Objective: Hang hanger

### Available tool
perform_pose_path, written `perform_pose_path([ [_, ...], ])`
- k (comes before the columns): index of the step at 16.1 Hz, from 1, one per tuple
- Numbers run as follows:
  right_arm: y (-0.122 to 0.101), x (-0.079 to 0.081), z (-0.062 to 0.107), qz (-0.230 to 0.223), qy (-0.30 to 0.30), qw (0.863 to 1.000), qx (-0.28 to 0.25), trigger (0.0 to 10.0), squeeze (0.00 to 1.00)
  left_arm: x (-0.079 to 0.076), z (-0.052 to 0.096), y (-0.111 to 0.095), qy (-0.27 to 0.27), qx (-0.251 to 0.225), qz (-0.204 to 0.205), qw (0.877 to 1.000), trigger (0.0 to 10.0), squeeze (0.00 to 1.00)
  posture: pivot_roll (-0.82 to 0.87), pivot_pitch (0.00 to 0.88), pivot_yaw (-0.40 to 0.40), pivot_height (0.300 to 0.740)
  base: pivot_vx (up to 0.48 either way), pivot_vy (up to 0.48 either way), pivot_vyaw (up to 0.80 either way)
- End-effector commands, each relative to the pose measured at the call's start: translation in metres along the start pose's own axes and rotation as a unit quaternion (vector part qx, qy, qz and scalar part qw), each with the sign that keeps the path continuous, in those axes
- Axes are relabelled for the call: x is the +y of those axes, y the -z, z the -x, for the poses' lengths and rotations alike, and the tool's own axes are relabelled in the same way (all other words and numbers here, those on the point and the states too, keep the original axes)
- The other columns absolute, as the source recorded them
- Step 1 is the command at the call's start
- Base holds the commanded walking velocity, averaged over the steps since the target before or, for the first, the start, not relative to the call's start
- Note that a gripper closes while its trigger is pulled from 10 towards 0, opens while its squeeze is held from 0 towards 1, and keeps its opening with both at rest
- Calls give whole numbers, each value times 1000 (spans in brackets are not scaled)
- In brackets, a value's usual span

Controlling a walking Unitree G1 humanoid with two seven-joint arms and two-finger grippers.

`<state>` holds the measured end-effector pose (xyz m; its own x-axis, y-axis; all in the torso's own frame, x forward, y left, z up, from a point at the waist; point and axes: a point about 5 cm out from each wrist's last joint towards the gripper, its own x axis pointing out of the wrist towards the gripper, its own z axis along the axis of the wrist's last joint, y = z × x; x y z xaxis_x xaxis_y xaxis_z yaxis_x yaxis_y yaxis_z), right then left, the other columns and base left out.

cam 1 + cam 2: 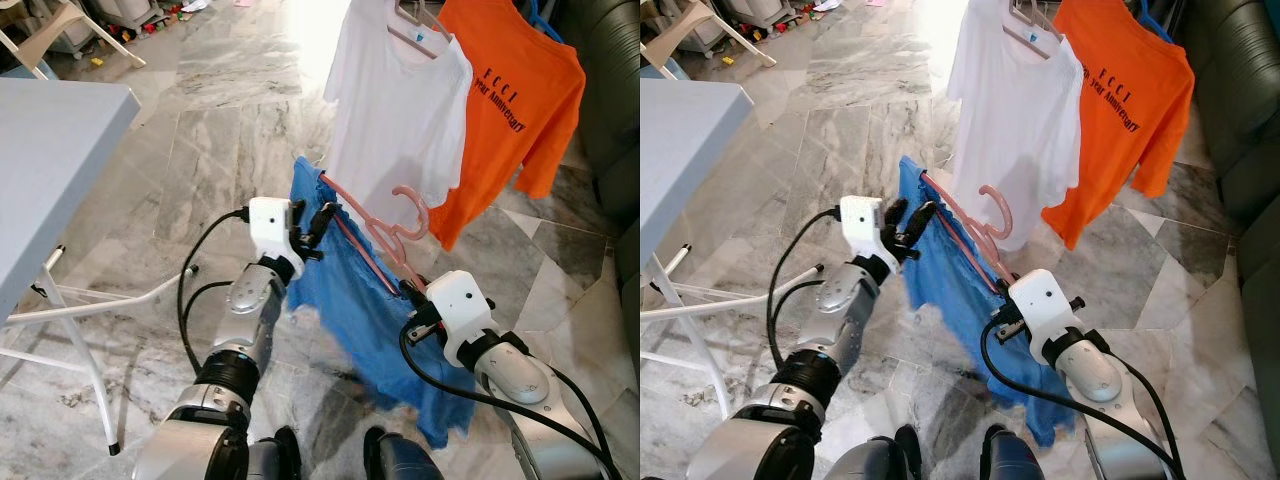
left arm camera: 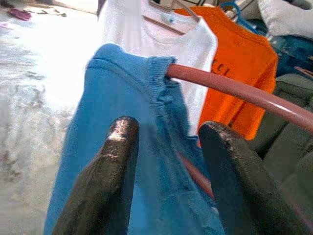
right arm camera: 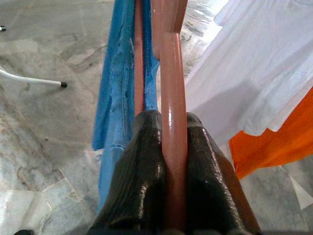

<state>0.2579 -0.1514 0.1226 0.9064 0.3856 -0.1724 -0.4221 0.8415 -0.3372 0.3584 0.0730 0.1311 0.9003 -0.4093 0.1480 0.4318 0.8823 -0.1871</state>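
The pink hanger is clamped by the right gripper; the blue shirt's top edge is straddled by the parted left gripper. The hook points toward one o'clock, where the white T-shirt hangs.

A pink plastic hanger is carrying a blue garment that is draping down from it. The hanger is tilting, its hook curling upward just in front of the hanging white T-shirt, above the marble floor.
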Motion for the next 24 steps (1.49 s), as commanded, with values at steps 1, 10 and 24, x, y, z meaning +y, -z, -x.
perform_pose_path([
  [1, -9, 2, 0, 1, -2, 1000, -19, 10000, 0, 3, 0, 2, -9, 7, -6, 1000, 10000, 1000, -222, 233, 68, 740, 0, 0, 0],
  [10, -14, 12, 3, -2, -36, 999, -23, 10000, 0, -3, -7, 2, -20, 15, -5, 1000, 10000, 1000, -246, 236, 71, 740, 0, 0, 0],
  [24, -15, 16, 9, -3, -55, 998, -17, 10000, 0, 28, -6, -3, -55, 37, -28, 997, 0, 0, -257, 239, 72, 740, 0, 0, 0],
])
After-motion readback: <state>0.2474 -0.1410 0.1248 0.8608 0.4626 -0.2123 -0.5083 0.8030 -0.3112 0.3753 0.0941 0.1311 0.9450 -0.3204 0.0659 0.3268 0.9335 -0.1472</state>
